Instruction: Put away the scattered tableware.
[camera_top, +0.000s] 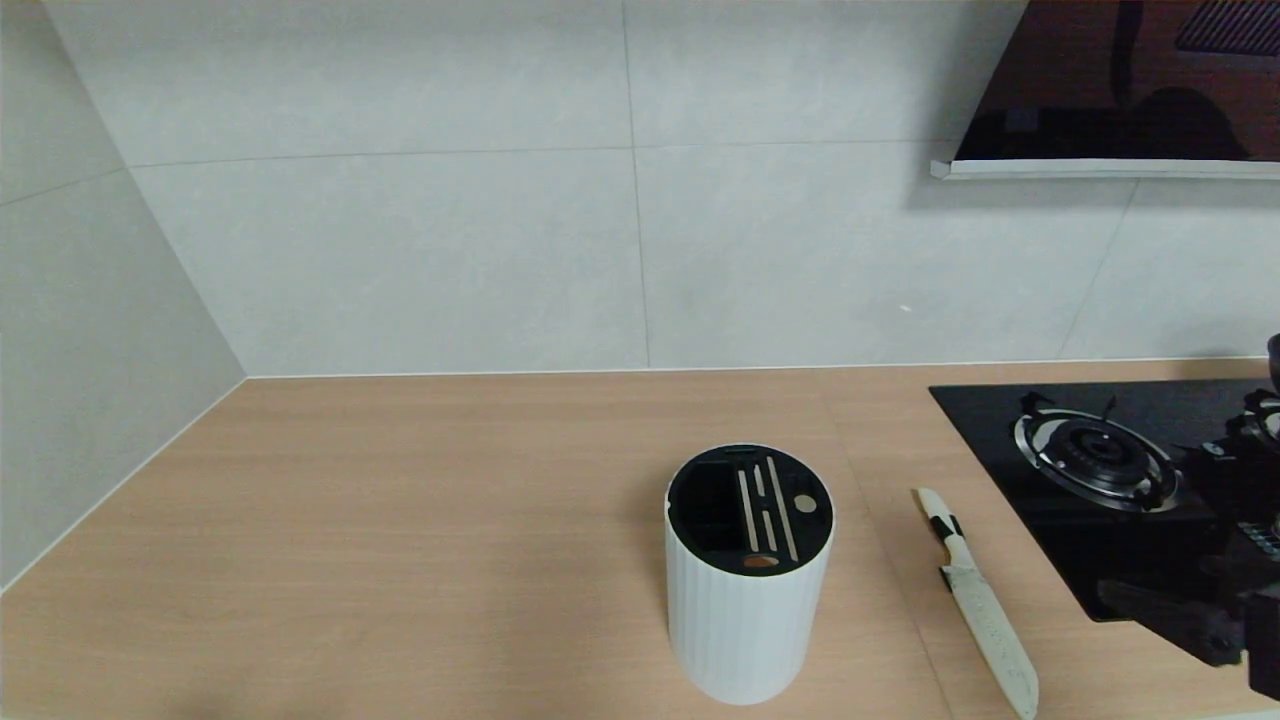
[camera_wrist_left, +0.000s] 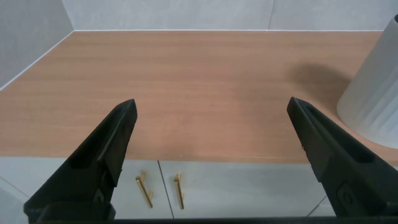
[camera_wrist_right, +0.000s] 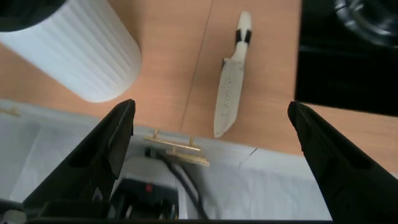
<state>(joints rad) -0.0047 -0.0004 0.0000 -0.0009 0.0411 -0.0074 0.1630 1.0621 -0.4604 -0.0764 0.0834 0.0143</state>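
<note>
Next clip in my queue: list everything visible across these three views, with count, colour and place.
knife holder: one, white ribbed with a black slotted top, upright on the counter.
knife: one, cream with black bands on the handle, flat on the counter between the holder and the hob, touching neither.
counter: one, light wood.
gas hob: one, black, at the counter's right.
range hood: one, dark, upper right wall.
wall tiles: pale grey, behind and left.
cabinet handles: at least four, gold, below the counter edge.
left gripper: black, open, before the counter edge.
right gripper: black, open, over the edge near the knife.
</note>
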